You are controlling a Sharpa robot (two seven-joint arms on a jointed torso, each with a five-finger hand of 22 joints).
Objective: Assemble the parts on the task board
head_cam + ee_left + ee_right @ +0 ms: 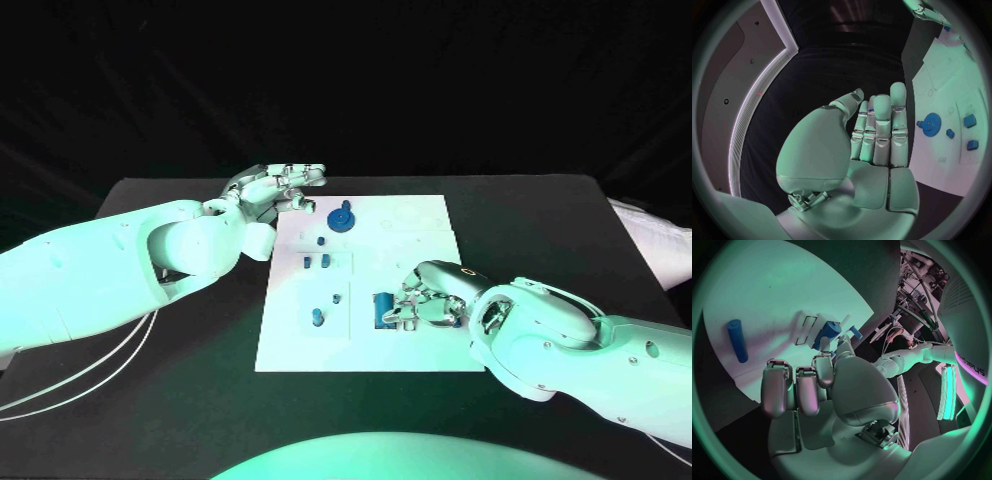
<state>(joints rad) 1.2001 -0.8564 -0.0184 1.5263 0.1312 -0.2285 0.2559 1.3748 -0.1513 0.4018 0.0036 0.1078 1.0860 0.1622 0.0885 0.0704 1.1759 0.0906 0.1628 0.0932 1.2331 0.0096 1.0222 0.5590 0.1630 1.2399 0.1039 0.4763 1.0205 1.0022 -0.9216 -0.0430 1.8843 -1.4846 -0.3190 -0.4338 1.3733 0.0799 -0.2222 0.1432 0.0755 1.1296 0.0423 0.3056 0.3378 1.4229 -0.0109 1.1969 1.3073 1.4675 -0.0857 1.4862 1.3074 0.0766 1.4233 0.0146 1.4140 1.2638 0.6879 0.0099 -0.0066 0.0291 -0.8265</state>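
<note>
Hands working over flat white rectangular task board (418, 225) on black table (548, 220). Right silver hand (428, 300) touching blue block part (384, 309) at near middle. Left silver hand (274, 187) hovering at far left corner, fingers straight, holding nothing, beside round blue gear part (340, 220).

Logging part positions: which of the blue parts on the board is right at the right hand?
The blue block on the task board, touching the right hand; the gear and small pieces lie apart from it.

Right hand (826, 390) seemingly touches blue part (827, 334) on task board (773, 295).
</note>
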